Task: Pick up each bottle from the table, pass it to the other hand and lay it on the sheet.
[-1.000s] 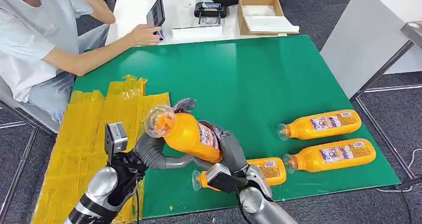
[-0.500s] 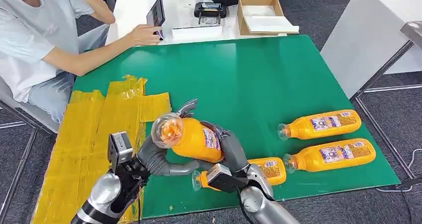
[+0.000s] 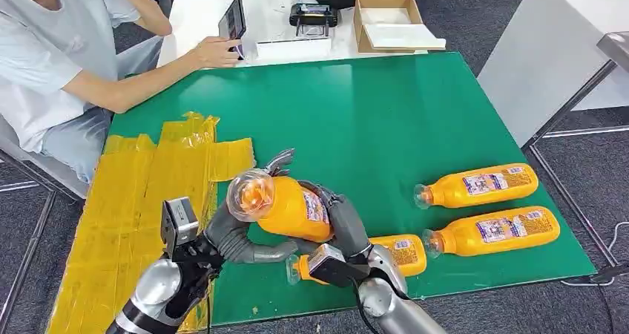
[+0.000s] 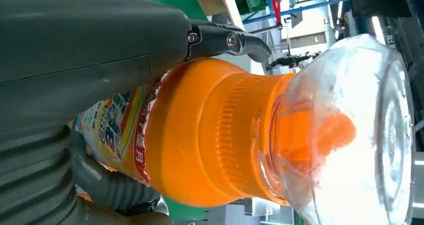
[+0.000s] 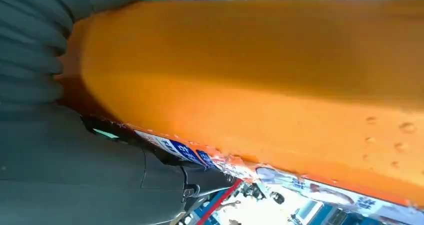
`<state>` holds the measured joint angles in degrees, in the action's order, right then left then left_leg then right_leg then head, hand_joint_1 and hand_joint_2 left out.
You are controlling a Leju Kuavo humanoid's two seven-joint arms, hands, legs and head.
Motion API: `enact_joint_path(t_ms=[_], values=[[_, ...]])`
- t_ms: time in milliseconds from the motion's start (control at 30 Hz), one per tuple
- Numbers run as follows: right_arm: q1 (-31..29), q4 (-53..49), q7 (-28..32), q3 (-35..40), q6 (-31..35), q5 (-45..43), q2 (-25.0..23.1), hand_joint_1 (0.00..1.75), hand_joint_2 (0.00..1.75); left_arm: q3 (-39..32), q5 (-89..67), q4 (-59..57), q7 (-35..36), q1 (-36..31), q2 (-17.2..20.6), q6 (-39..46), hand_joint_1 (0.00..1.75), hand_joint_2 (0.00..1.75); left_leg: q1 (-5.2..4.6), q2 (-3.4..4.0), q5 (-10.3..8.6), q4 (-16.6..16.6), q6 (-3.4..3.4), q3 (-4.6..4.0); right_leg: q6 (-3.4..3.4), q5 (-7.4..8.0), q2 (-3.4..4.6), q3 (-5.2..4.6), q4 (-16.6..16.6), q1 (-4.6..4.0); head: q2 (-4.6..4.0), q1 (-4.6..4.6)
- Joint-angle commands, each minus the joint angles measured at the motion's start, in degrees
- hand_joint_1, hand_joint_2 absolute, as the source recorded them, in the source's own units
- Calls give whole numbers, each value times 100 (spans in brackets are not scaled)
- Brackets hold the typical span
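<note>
**Head view: four orange bottles, one held between both hands**

Head view puts the left hand [image 3: 237, 234] and the right hand [image 3: 343, 226] wrapped around one bottle, the held bottle [image 3: 285, 206], above the near edge of the green table [image 3: 371, 119]. The left hand's fingers curl around its neck end and the right hand's around its base end, so both are gripping it. Its clear cap end points toward 9 o'clock, toward the yellow sheet [image 3: 133, 200], and tilts up at the camera. In the left wrist view the held bottle [image 4: 210, 135] is orange, with a ribbed orange neck under a clear domed cap and a printed label by the fingers [image 4: 105, 185].

Bottles counted: four. At 5 o'clock from the hands, a second bottle [image 3: 397, 252] lies on the table, partly behind the right wrist. At 3 o'clock two more lie side by side, the nearer bottle [image 3: 493, 230] and the farther bottle [image 3: 478, 185], caps toward the hands.

At 12 o'clock, on a white table [image 3: 200, 11], stands one open cardboard box [image 3: 363, 24] with a flat white item in it. A seated person [image 3: 52, 67] at 10 o'clock holds a tablet [image 3: 233, 20].
</note>
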<state>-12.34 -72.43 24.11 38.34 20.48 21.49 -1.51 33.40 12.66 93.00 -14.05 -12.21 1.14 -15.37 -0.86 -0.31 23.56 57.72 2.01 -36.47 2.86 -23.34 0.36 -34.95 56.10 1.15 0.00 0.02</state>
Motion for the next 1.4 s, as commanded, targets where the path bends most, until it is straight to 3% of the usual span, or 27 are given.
enact_joint_path(t_ms=[33,67,300,433,533,600,1400], values=[[-228,307,-39,44,-88,8,80,175,175,231,-65,-91,4,-106,11,6,0,175,18,5,23,10,-25,46,-21,-15,-2,53,-4,-19,0,0],[-235,327,-43,44,-109,26,75,175,175,236,-66,-94,4,-114,4,-6,0,175,4,-1,2,-1,-9,10,-7,-1,-4,12,-4,-4,0,0],[-304,511,-66,61,-112,128,21,175,175,269,-69,-66,8,-121,-7,-46,0,175,7,1,6,1,-12,17,-10,-3,-3,20,-5,-8,0,0],[-372,417,-12,302,269,710,-34,175,175,390,42,-260,167,-219,-76,-88,0,175,4,0,2,0,-8,8,-7,-1,-3,9,-2,-4,0,0],[-393,548,-67,610,466,1146,-28,175,175,380,312,-484,361,-329,-171,-52,0,175,21,4,22,11,-27,47,-22,-14,-4,54,-5,-22,0,0],[-393,548,-67,610,466,1146,-28,175,175,380,312,-484,361,-329,-171,-52,0,175,5,0,3,-2,-10,13,-8,-1,-3,14,-5,-5,0,0],[-399,581,-60,623,491,1143,-25,175,175,395,328,-469,369,-339,-168,-55,0,175,6,-4,3,-1,-11,14,-9,-3,-9,16,-5,-7,0,0]])
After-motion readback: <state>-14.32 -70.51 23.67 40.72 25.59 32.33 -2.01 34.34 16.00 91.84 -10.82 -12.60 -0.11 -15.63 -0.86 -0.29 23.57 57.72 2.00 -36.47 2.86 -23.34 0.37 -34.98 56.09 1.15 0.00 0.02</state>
